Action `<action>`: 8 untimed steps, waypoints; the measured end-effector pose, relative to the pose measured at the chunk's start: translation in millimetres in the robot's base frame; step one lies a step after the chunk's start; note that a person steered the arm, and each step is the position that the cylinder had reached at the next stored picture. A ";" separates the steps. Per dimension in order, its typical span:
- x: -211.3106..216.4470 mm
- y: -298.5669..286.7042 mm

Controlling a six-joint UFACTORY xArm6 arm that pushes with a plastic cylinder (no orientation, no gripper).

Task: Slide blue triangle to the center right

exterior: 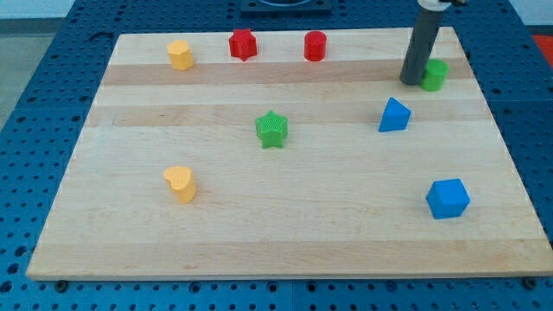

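One rod, my tip (412, 82) touching green block (434, 75) (no gripper fitted), behind blue triangle (394, 116).

Eight blocks in all on the counter (285, 216).

Two red: a red star (244, 44) and a red cylinder (314, 46).

Two yellow: a yellow hexagon (180, 54) and a yellow heart (181, 184).

Two green: a green star (272, 130) and a green cylinder (435, 75).

Two blue: a blue triangle (394, 116) and a blue cube (448, 198).

By shape: two stars, two cylinders, and one each of hexagon, heart, triangle and cube.
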State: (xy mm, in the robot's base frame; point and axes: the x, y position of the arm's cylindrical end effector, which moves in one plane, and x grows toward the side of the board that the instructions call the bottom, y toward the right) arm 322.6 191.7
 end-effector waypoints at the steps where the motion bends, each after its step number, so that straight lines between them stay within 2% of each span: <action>1: -4.1 -12.5; 5: -4.1 -25.4; 8: 11.2 -59.3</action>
State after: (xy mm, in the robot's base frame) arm 333.8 132.4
